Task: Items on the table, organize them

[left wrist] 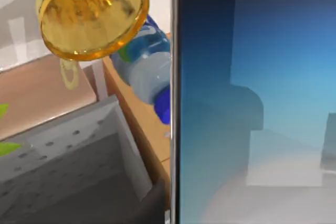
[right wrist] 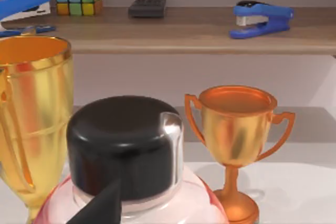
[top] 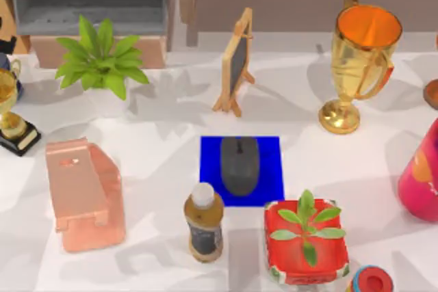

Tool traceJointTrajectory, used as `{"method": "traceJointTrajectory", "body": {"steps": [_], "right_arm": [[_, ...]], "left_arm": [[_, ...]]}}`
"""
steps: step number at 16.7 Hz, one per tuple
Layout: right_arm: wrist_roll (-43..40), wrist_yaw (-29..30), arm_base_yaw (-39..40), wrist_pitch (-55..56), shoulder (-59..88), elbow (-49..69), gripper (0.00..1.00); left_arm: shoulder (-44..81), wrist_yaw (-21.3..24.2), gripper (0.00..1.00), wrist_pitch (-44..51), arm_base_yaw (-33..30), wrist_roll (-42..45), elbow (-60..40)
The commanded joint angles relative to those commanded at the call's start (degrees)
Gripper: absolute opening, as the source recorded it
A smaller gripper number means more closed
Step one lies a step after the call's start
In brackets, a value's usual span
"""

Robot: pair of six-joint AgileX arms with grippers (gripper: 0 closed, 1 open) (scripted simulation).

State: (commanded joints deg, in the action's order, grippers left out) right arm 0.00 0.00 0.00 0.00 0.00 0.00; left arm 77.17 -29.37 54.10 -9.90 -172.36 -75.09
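1. Our left gripper is carrying the smartphone [left wrist: 252, 98], its screen close against the wrist camera; we cannot tell how the fingers sit.
2. The mouse [top: 239, 164] is resting on the blue mat [top: 207, 169].
3. We are judging the pink stand [top: 83, 193] next, needing an upright, gentle placement.
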Motion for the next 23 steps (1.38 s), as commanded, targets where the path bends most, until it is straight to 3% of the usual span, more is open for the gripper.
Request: {"method": "traceJointTrajectory", "body": {"steps": [4,12,23], "right_arm": [[0.0,0.0,0.0,0.0,0.0,0.0,1.00],[0.0,0.0,0.0,0.0,0.0,0.0,1.00],[0.0,0.0,0.0,0.0,0.0,0.0,1.00]], "left_arm": [[-3.9,-3.9,0.00,-1.1,-9.0,18.1,4.0],[-10.4,-17.9,0.00,-3.0,-22.2,49.8,12.6],[-18.7,-30.4,0.00,-6.0,-49.6,102.5,31.8]]}}
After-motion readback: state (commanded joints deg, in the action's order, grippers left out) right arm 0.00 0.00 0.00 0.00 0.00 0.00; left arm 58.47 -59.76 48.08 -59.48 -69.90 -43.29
